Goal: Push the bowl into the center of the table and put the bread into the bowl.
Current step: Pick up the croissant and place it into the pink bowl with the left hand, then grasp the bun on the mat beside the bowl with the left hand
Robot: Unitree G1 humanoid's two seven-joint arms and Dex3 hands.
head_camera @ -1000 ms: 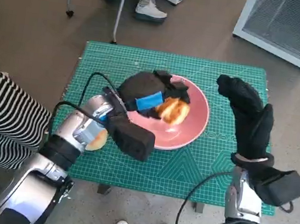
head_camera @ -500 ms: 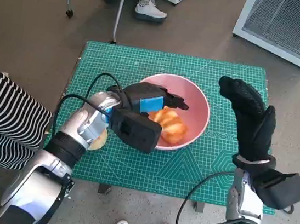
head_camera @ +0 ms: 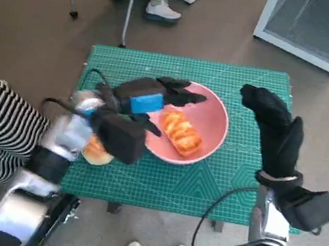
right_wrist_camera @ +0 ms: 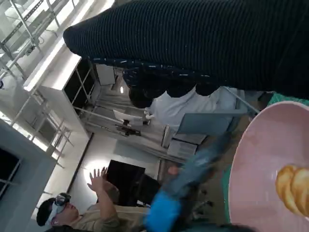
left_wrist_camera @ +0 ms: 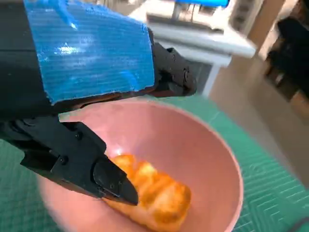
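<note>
Bread (head_camera: 182, 132) golden, ridged, lying in pink bowl (head_camera: 217, 115), left hand (head_camera: 149, 100) spread empty above, right hand (head_camera: 273, 128) open.

Second bread roll (head_camera: 96, 150) half behind forearm.

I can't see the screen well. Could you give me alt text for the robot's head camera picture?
Seen from above, a piece of bread lies in a pink bowl on a green table. The robot's left hand, black with blue tape, reaches over the bowl's rim holding nothing, and its gloved right hand is raised beside the bowl. A second bread roll sits on the table, partly hidden under the left forearm.
</note>
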